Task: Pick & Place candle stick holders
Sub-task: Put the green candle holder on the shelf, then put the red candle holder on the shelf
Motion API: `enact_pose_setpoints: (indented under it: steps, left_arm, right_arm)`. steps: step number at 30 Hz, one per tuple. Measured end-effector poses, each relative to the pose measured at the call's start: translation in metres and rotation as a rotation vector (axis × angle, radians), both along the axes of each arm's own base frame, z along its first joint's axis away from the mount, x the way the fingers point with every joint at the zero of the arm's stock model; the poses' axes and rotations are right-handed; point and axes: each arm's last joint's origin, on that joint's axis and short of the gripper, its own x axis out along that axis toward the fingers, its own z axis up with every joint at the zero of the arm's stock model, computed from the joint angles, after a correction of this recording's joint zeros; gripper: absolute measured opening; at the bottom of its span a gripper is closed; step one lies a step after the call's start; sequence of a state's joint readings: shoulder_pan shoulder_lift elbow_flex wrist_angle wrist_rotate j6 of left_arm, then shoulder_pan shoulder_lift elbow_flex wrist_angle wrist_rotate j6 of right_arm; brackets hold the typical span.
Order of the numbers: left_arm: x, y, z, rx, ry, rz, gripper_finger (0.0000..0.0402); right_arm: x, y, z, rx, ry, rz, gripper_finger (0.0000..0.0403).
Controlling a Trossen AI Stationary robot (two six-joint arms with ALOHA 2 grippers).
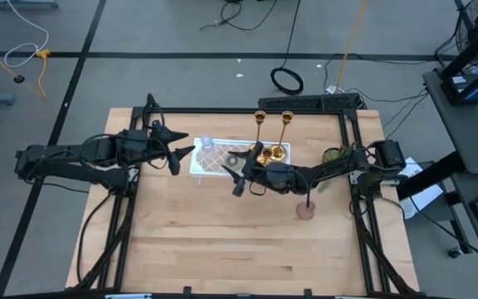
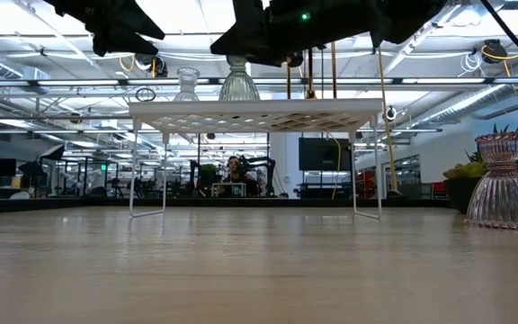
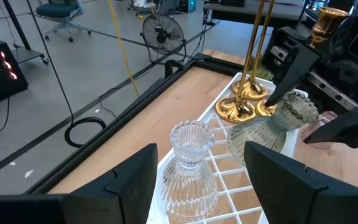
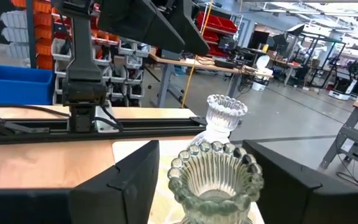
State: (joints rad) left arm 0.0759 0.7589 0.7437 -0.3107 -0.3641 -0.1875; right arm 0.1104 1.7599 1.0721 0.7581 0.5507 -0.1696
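A white lattice tray stands on thin legs on the table. On it are a clear glass holder, a greenish glass holder, two tall slim brass holders and a squat brass one. A pink glass holder stands on the table to the right. My left gripper is open, its fingers pointing toward the clear holder but short of it. My right gripper is open around the greenish holder. My left gripper touches nothing that shows. My right gripper comes level from the table's right side with a finger on each side of the greenish holder's beaded rim. I cannot tell whether one fingertip touches that rim. The holder is tilted, its rim toward my right gripper.
A green object sits at the table's right edge by the right arm. A black frame rail runs along the far edge. Bare wood lies toward the near edge. A person sits in the room behind the table.
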Motion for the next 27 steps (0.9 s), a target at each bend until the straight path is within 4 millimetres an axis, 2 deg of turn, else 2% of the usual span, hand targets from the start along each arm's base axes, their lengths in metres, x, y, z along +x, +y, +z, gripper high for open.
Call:
enact_pose_setpoints:
  steps: [6, 27]
  left_arm:
    - [0.0000, 0.0000, -0.0001, 0.000, 0.001, 0.000, 0.0246]
    - [0.0000, 0.0000, -0.0001, 0.010, 0.006, -0.004, 0.0246]
  right_arm:
    - [-0.0011, -0.0020, 0.0000, -0.012, 0.006, -0.079, 0.0237]
    - [-0.0013, -0.0017, 0.0078, -0.103, -0.024, -0.080, 0.0247]
